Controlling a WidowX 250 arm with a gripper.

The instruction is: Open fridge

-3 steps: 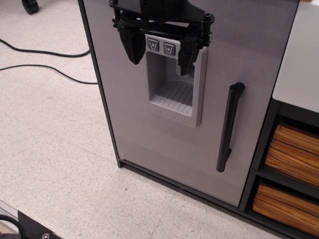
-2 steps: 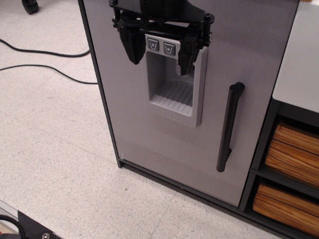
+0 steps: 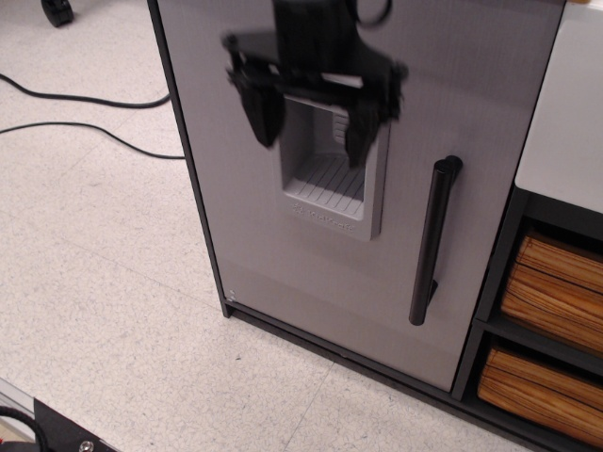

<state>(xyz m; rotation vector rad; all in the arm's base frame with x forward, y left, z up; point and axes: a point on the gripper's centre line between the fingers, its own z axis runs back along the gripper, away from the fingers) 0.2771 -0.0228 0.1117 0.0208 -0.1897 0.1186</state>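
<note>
Here the toy-sized black fridge [image 3: 283,226] with its grey brushed door stands closed on the speckled floor [image 3: 104,282]. The black gripper [image 3: 314,127], motion-blurred, hangs in front of the moulded grey dispenser recess [image 3: 330,179], its two fingers [image 3: 262,111] spread apart and empty. Right of that recess runs the long black vertical bar handle [image 3: 431,240], untouched; farther right, wooden-looking drawers [image 3: 551,292] sit in a black shelf unit [image 3: 495,301].
</note>
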